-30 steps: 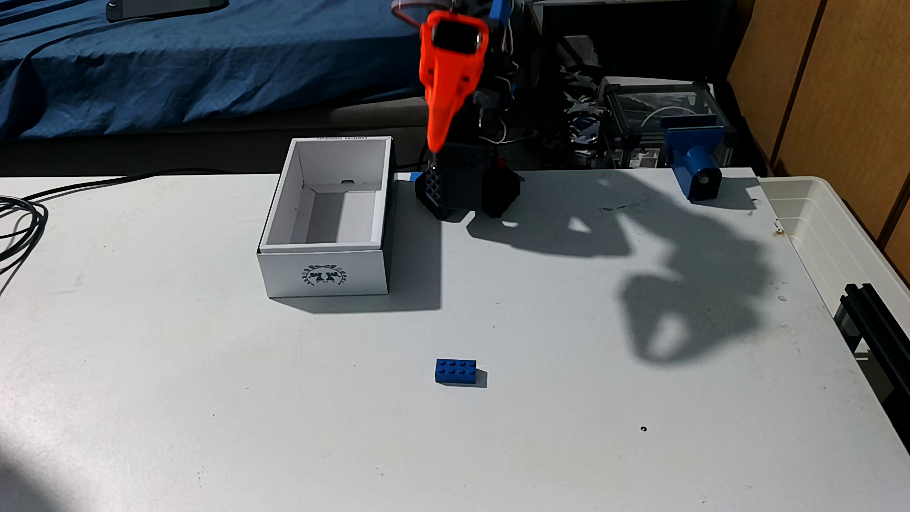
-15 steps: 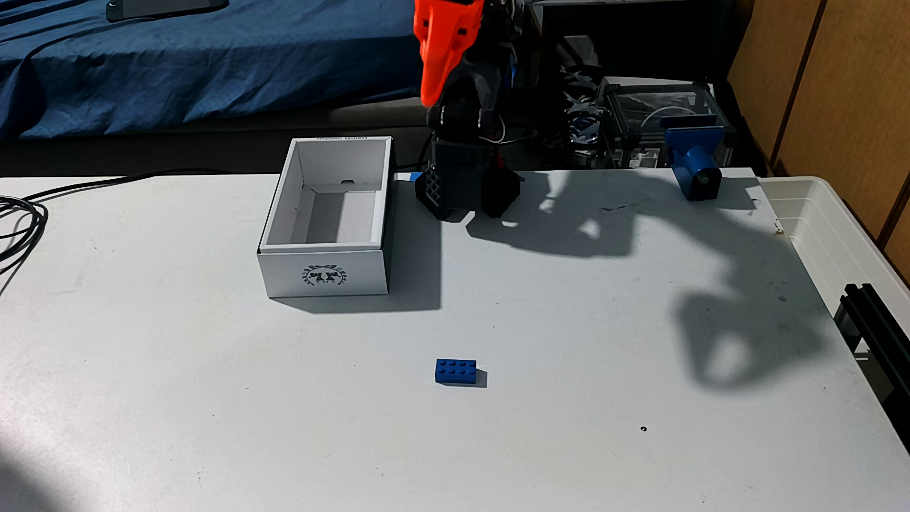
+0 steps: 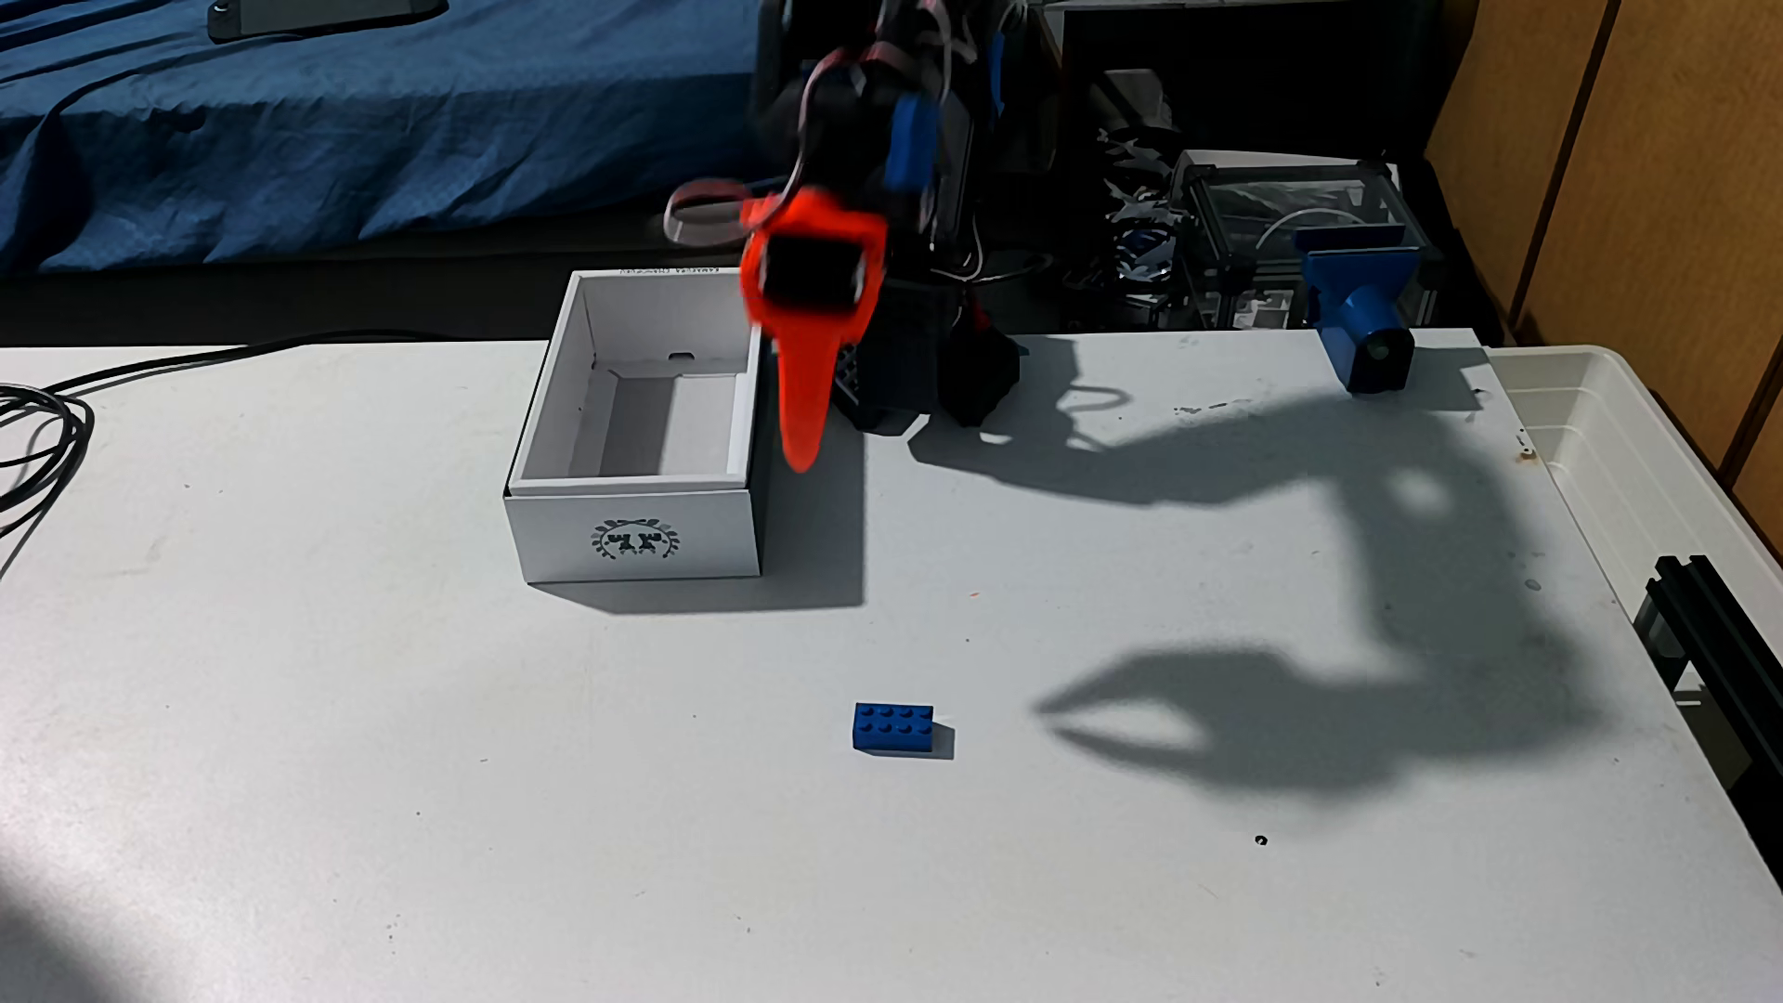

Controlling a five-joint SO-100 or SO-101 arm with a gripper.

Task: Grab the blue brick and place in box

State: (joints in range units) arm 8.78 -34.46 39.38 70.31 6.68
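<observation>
The blue brick (image 3: 892,726) lies flat, studs up, on the white table in front of the arm, with nothing touching it. The white box (image 3: 716,528), with a dark wreath emblem on its near short side, stands open-topped to the left of the arm base and nothing shows inside it. My gripper (image 3: 813,446) hangs blurred above the table, just right of the box's right wall and well behind the brick. Its orange finger (image 3: 801,405) points down. Its shadow on the table shows two prongs spread apart with nothing between them.
A blue clamp-like block (image 3: 1356,323) sits at the table's back right. A translucent white tub (image 3: 1631,463) and a black rail (image 3: 1722,641) line the right edge. Black cables (image 3: 43,434) coil at the left. The arm's shadow (image 3: 1351,598) covers the right half.
The gripper swung down and forward from high above the arm base to beside the box's right wall. Its shadow moved toward the brick. Brick and box have not moved.
</observation>
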